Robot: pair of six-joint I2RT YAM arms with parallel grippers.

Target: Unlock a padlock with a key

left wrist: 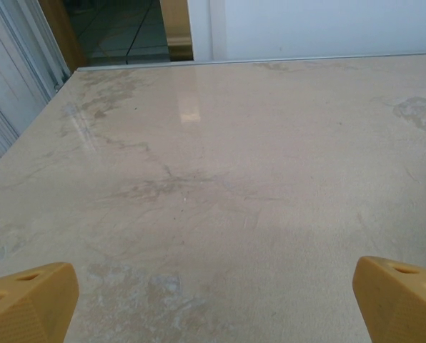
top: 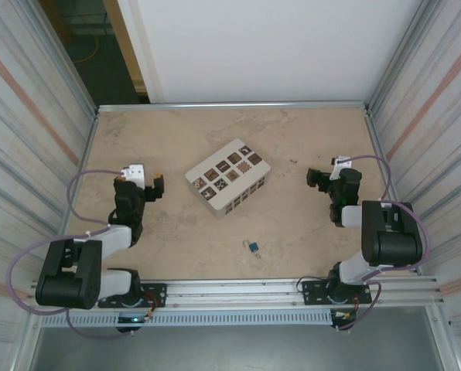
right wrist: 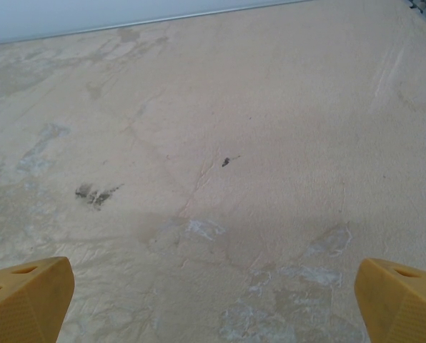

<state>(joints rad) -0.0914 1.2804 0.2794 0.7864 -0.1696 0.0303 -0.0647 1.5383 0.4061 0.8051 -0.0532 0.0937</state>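
The tiny blue padlock (top: pixel 254 247) lies on the beige tabletop near the front edge, between the two arm bases. A thin dark sliver touching its upper left looks like the key (top: pixel 247 243), too small to be sure. My left gripper (top: pixel 156 186) hovers over the left side of the table, far from the lock. In the left wrist view it (left wrist: pixel 213 304) is open, its orange fingertips (left wrist: pixel 28 300) wide apart over bare table. My right gripper (top: pixel 315 178) hangs at the right side. It (right wrist: pixel 213 300) is also open, orange fingertips (right wrist: pixel 399 296) spread, nothing between them.
A white box with dark patterned squares (top: pixel 228 176) stands at the table's middle, between the two grippers. Corrugated metal walls (top: pixel 29 139) close in the left and right sides. A metal rail (top: pixel 238 290) runs along the front edge. Dark smudges (right wrist: pixel 95 193) mark the table under the right gripper.
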